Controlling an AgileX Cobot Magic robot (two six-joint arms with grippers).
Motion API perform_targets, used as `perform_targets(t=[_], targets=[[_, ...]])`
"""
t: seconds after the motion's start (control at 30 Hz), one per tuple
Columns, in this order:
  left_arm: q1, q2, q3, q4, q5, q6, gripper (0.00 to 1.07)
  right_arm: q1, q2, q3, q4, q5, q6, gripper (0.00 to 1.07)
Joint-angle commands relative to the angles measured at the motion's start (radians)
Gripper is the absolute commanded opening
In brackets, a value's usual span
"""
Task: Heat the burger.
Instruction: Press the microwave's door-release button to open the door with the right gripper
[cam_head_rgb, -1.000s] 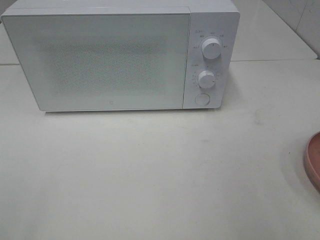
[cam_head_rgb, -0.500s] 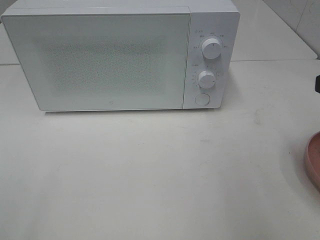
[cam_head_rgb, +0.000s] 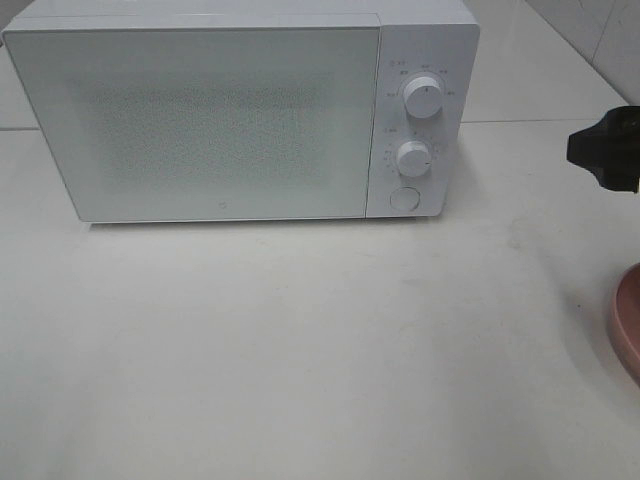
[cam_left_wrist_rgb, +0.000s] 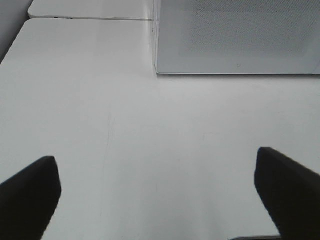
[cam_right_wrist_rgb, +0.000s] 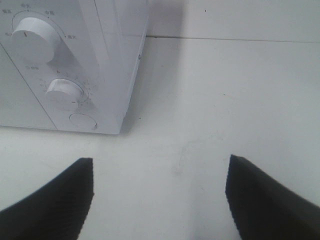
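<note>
Step in hand, as I judge it: getting the shut microwave (cam_head_rgb: 200, 120) open. The right claw (cam_right_wrist_rgb: 160, 200), spread wide and empty, hovers at its three o'clock, and next should press the round button (cam_head_rgb: 404, 198). The left claw (cam_left_wrist_rgb: 157, 195) gapes empty over the surface (cam_head_rgb: 300, 350). The burger is out of view (maybe on the pink plate (cam_head_rgb: 628, 325), cropped at four o'clock). The oven's inside is hidden.

You're getting flat, bright overhead light on the white table (cam_head_rgb: 300, 350), and everything looks a touch washed out and hazy. The microwave (cam_head_rgb: 200, 120) door crawls with grainy speckle, and there's just a thin soft shadow under its front edge. On the left wrist view the fingers (cam_left_wrist_rgb: 30, 195) are featureless black blurs. On the right wrist view a grey shadow falls beside the microwave.
</note>
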Motion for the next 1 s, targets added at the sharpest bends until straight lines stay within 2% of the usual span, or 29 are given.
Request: perform_targets(t=[0.03,0.17,0.23,0.5,0.57,0.67,0.73,1.0], targets=[[-0.003,-0.022,0.004,-0.006,-0.014,0.002,0.98,-0.005,0.062,-0.007,0.001,-0.128,0.0,0.72],[-0.003,-0.022,0.004,-0.006,-0.014,0.002,0.98,-0.005,0.119,-0.007,0.001,-0.221,0.0,0.72],[-0.003,-0.022,0.004,-0.006,-0.014,0.002,0.98,-0.005,0.197,-0.007,0.001,-0.361,0.0,0.72],[-0.003,-0.022,0.004,-0.006,-0.014,0.002,0.98,-0.004,0.32,0.006,0.011,-0.638,-0.004,0.72],[-0.003,-0.022,0.004,-0.006,-0.014,0.002,0.98,0.02,0.367,0.047,0.097,-0.819,-0.036,0.72],[-0.003,-0.022,0.004,-0.006,-0.014,0.002,0.98,0.052,0.395,0.074,0.165,-0.913,-0.096,0.72],[-0.003,-0.022,0.004,-0.006,-0.014,0.002,0.98,0.126,0.43,0.105,0.266,-1.011,-0.19,0.72],[-0.003,-0.022,0.004,-0.006,-0.014,0.002,0.98,0.255,0.512,0.115,0.418,-1.094,-0.271,0.72]])
